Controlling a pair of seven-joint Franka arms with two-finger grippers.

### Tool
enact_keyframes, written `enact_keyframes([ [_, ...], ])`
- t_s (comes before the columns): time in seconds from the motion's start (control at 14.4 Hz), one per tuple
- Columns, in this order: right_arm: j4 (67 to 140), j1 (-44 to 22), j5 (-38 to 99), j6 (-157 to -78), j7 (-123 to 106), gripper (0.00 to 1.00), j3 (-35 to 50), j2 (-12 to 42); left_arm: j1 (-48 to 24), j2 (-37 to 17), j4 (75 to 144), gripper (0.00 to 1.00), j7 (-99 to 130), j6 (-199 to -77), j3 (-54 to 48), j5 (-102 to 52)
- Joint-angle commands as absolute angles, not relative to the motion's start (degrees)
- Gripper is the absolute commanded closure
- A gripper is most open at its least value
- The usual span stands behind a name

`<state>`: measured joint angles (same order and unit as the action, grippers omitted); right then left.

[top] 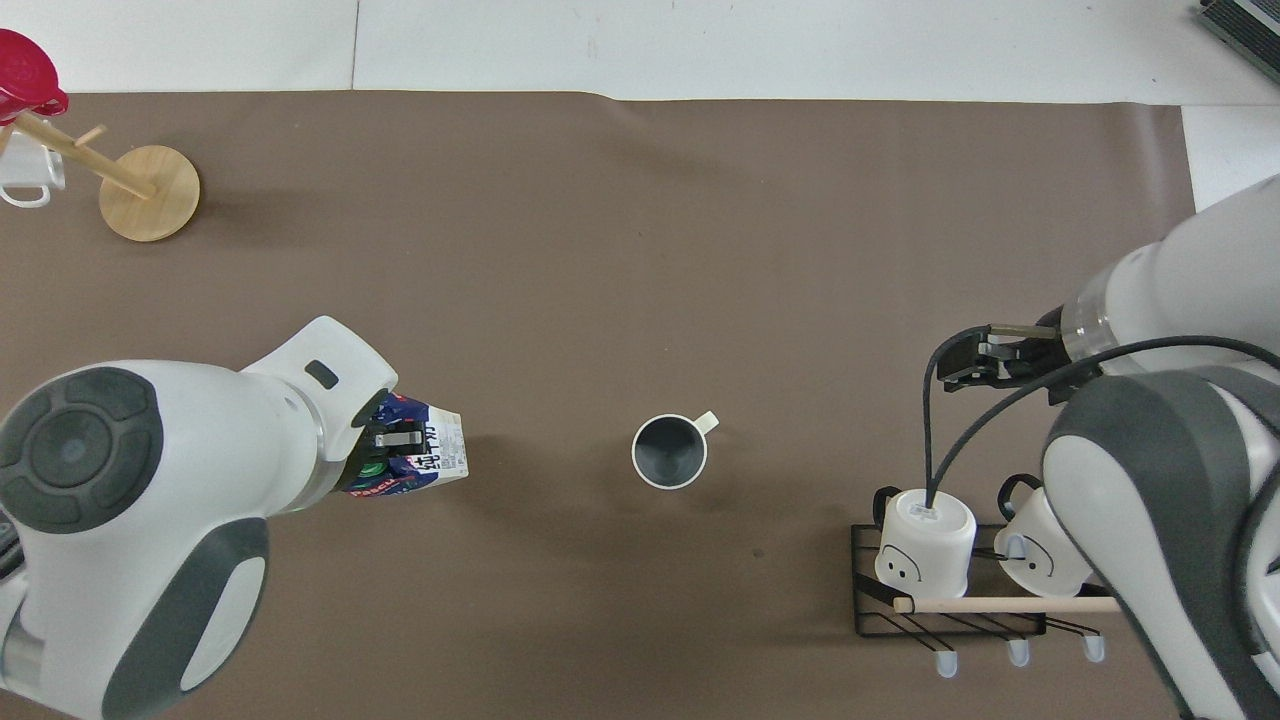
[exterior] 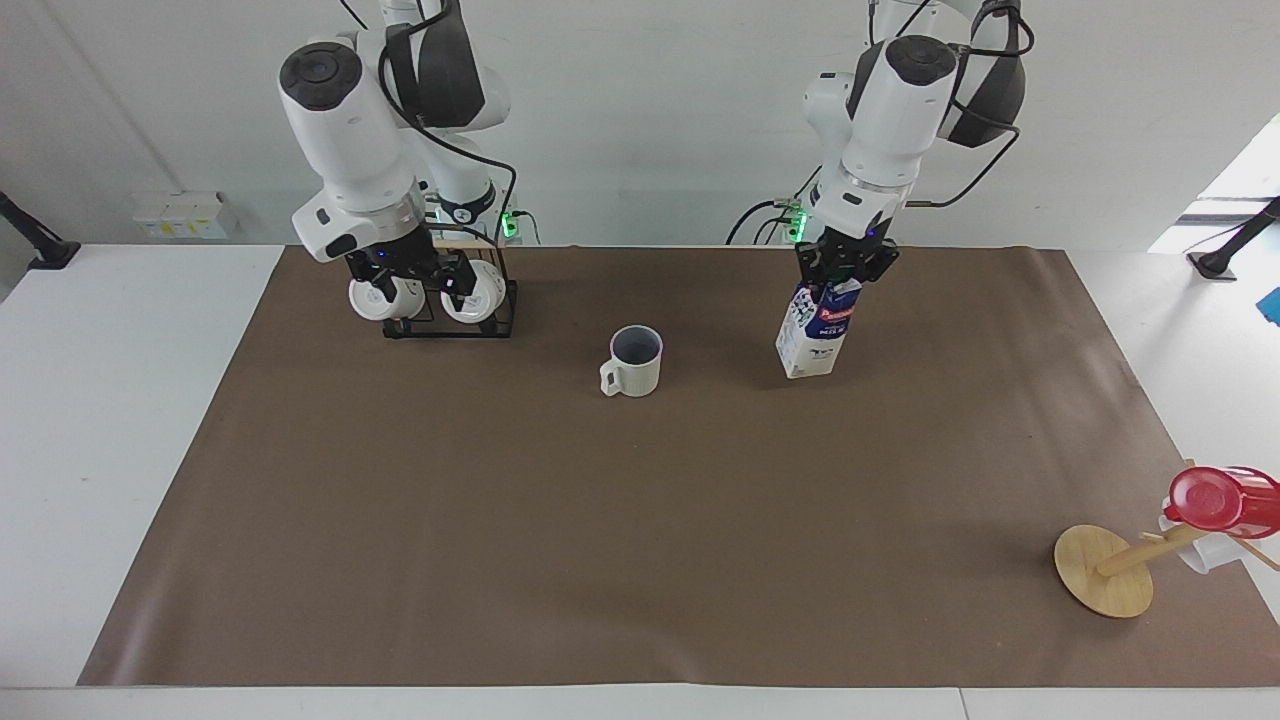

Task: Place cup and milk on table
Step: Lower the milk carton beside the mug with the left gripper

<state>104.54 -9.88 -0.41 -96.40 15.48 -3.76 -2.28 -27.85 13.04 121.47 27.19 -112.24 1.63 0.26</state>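
White table: cup stands released. Left gripper pinches milk by its top, for upright placement. Right gripper, fingers spread, hangs over mat beside rack.

White arms, grey caps, black cables.

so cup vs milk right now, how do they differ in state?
The cup stands free and upright on the brown mat, with no gripper on it; the milk is clamped at its top by the left gripper and hangs about upright. The cup is short, round and cream; the milk is taller, boxy, blue and white. The right gripper hangs over the mat beside the mug rack, open. Both are over the mat, side by side.
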Motion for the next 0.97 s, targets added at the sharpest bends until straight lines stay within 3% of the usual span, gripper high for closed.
enact_keyframes([
  [0.0,105.20,-5.73,-0.09,-95.45,11.35,0.00,-3.16,-3.08,-31.19,12.31,120.23,0.59,30.40,-112.58,2.64,-0.17],
  [0.28,104.77,-0.45,0.00,-96.41,5.55,0.00,-3.16,-2.99,-34.80,8.88,120.23,0.59,35.76,-117.84,2.64,-0.18],
  [0.7,97.56,0.09,0.09,-94.32,5.71,0.00,-3.25,-3.43,-39.46,3.08,120.32,0.60,39.99,-124.01,2.72,0.35],
  [0.9,93.80,0.00,-0.09,-91.95,5.71,0.00,-3.16,-3.87,-39.55,2.99,120.41,0.60,39.82,-123.93,2.64,0.44],
])
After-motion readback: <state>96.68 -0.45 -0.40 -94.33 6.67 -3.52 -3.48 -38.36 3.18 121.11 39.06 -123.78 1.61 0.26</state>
